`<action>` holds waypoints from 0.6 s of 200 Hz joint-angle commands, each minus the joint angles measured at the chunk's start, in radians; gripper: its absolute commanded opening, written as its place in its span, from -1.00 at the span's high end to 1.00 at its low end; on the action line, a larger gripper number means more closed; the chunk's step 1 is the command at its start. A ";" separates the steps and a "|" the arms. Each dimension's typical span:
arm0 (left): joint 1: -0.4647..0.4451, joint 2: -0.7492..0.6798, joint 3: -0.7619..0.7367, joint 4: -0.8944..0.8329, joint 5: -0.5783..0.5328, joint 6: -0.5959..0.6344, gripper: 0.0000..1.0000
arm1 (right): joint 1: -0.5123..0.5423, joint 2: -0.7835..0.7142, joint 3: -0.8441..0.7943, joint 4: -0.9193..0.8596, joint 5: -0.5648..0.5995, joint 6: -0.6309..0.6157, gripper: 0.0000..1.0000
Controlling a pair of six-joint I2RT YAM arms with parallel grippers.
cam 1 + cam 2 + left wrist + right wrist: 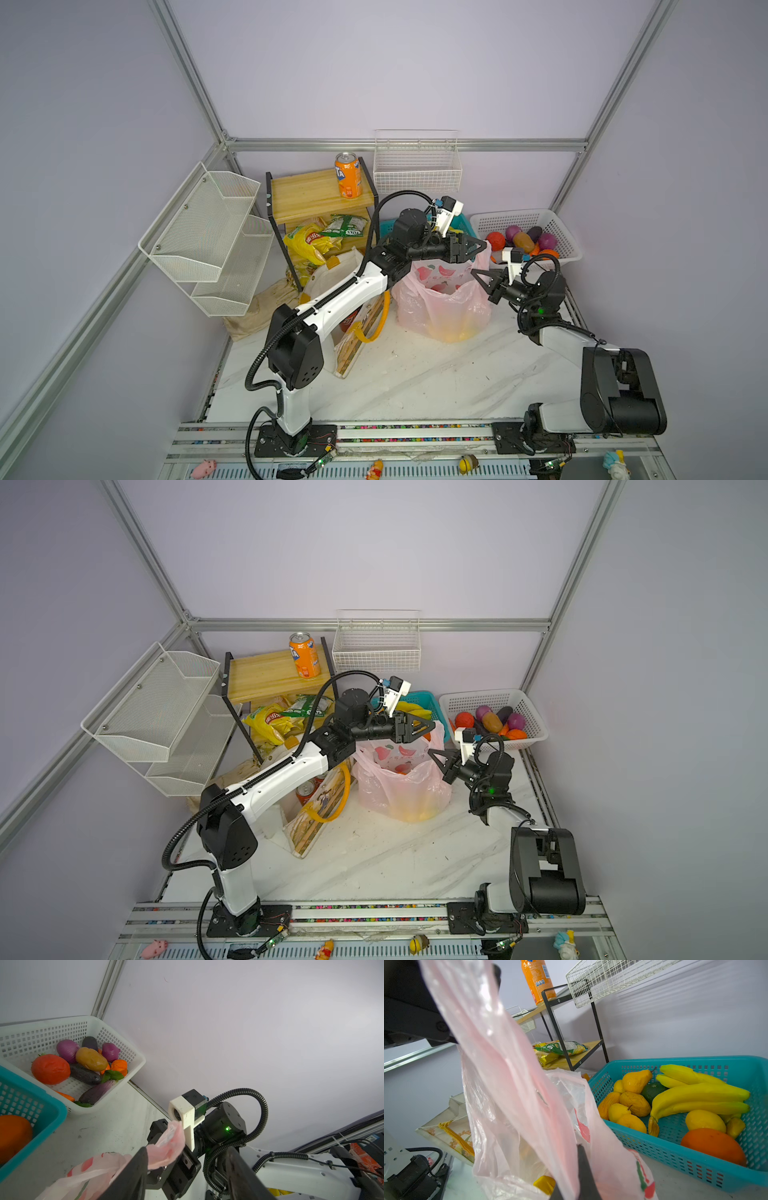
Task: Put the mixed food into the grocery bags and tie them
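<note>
Cans (306, 791) lie inside the tote (316, 816) and yellow fruits (453, 328) show through the pink bag (440, 307), so loading looks largely done; neither bag appears tied, and knotting the pink bag seems the step in hand. Right gripper (477, 274) — fingers closed on a handle (166, 1147) of the pink bag, whose body sags just below them. Left gripper (478, 246) — fingers (133, 1169) spread wide and holding nothing, the handle running just beside one of them, the bag's mouth beneath, the tote apart from both grippers.
</note>
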State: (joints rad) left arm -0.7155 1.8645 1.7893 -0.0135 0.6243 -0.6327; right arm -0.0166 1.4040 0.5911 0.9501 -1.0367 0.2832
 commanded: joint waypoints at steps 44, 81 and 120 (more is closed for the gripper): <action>0.006 -0.213 0.110 -0.205 0.058 0.399 -0.55 | 0.001 -0.001 0.035 -0.065 0.095 0.051 1.00; 0.131 -0.418 -0.193 -0.124 0.041 0.426 -0.64 | 0.002 -0.017 0.051 -0.141 0.121 0.035 1.00; 0.289 -0.638 -0.585 0.117 0.028 0.369 -0.74 | 0.002 -0.024 0.071 -0.208 0.168 0.017 1.00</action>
State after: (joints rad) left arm -0.4850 1.2861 1.3918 -0.0555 0.6506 -0.2600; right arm -0.0166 1.4040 0.6292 0.7956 -0.9073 0.3088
